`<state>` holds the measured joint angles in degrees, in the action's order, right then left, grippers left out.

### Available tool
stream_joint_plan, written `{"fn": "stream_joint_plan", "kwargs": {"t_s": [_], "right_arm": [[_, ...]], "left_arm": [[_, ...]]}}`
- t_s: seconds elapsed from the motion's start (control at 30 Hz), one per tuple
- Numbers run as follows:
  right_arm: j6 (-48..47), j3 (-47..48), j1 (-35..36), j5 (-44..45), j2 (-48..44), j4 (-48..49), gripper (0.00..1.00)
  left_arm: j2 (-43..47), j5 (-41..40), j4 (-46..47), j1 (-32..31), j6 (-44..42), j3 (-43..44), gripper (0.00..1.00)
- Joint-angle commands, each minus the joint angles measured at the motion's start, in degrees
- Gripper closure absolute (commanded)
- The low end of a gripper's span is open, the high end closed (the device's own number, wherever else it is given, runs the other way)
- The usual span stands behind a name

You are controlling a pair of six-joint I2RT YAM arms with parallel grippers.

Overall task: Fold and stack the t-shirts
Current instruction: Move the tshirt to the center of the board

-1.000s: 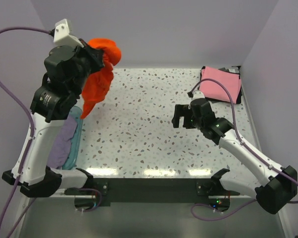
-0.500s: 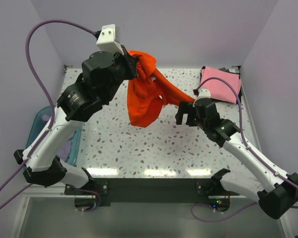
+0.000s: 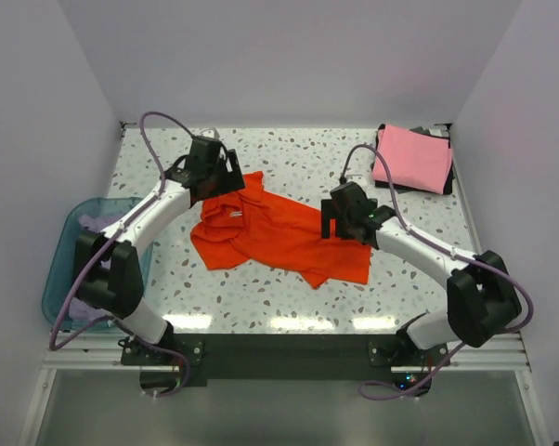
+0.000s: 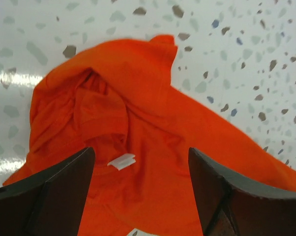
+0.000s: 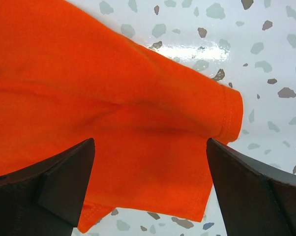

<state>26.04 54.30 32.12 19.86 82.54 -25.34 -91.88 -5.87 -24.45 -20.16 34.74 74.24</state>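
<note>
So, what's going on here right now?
The orange-red t-shirt lies rumpled and unfolded in the middle of the table. The left gripper is open over its collar end, and the right gripper is open over a hemmed edge. Neither is closed on it. The pink t-shirt sits folded at the far right corner. The lavender t-shirt lies in the teal basin.

Partly seen: cloth, label, fingers

From above, the lavender shirt shows only as a scrap behind the basin wall and the left arm. A dark thing under the pink shirt peeks out at its edges, too little to name. The left wrist view cuts the orange shirt at the bottom, and its white label is too small to read. The bottom edges also crop the fingers of the left gripper and right gripper.
</note>
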Motion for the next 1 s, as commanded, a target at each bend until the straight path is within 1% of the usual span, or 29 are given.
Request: {"fn": "stream_joint_plan", "kwargs": {"t_s": [0.0,0.07,0.1,0.13,0.17,0.2,0.23,0.27,0.33,0.4,0.5,0.53,0.6,0.7,0.73,0.8,0.97], "right_arm": [[2.25,-0.06,-0.21,0.45,-4.3,1.79,0.01],[3.22,-2.88,-0.21,0.53,-6.24,1.0,0.01],[3.66,-4.02,-0.21,0.88,-7.21,-0.39,0.01],[4.27,-6.55,-0.21,1.15,-9.74,-1.1,0.01],[5.58,-8.06,-0.21,1.41,-11.07,-1.46,0.01],[6.47,-9.64,-0.13,1.41,-12.74,-2.16,0.02],[8.22,-12.35,-0.21,1.33,-15.37,-2.51,0.02],[9.19,-13.51,-0.21,1.15,-16.61,-2.87,0.04],[11.82,-16.4,-0.21,0.89,-18.55,-4.19,0.05],[13.41,-17.82,-0.21,0.71,-20.57,-4.63,0.08],[15.26,-20.11,-0.21,0.71,-21.2,-3.84,0.1],[15.79,-20.81,-0.21,0.54,-20.93,-3.58,0.12],[16.32,-21.08,-0.21,-0.08,-19.27,-2.44,0.14],[17.11,-21.34,-0.21,-0.52,-16.81,-0.86,0.18],[17.37,-21.43,-0.21,-0.7,-16.28,-0.41,0.21],[17.64,-21.7,-0.21,-0.61,-15.49,0.55,0.22],[18.17,-22.57,-0.65,0.18,-13.9,1.7,0.23]], "left_arm": [[6.17,2.54,5.47,-0.32,1.03,-1.9,0.18],[7.41,-0.27,2.31,-0.32,2.43,-3.04,0.19],[8.11,-2.98,-0.83,-0.4,3.22,-3.92,0.2],[10.12,-4.23,-1.74,-0.4,4.18,-5.32,0.24],[11.53,-5.11,-2.09,-0.4,6.72,-9.59,0.27],[13.11,-6.68,-2.62,-0.49,8.31,-12.07,0.32],[16.34,-7.13,-2.36,-0.67,9.89,-14.62,0.39],[17.94,-7.49,-1.75,-0.93,12.17,-19.69,0.4],[21.02,-9.33,-0.43,-2.77,13.94,-23.51,0.42],[20.95,-10.92,-0.34,-5.13,15.62,-26.42,0.43],[16.57,-11.53,-0.25,-6.73,16.41,-27.04,0.44],[15.68,-11.45,0.27,-6.73,16.32,-27.04,0.44],[13.05,-11.71,2.63,-6.73,16.15,-26.78,0.48],[9.19,-11.09,4.67,-6.64,14.83,-24.67,0.5],[8.21,-10.83,4.93,-6.73,14.48,-23.97,0.51],[6.02,-10.74,5.2,-6.73,14.13,-22.12,0.51],[2.93,-10.92,5.29,-6.73,14.3,-20.71,0.51]]}}
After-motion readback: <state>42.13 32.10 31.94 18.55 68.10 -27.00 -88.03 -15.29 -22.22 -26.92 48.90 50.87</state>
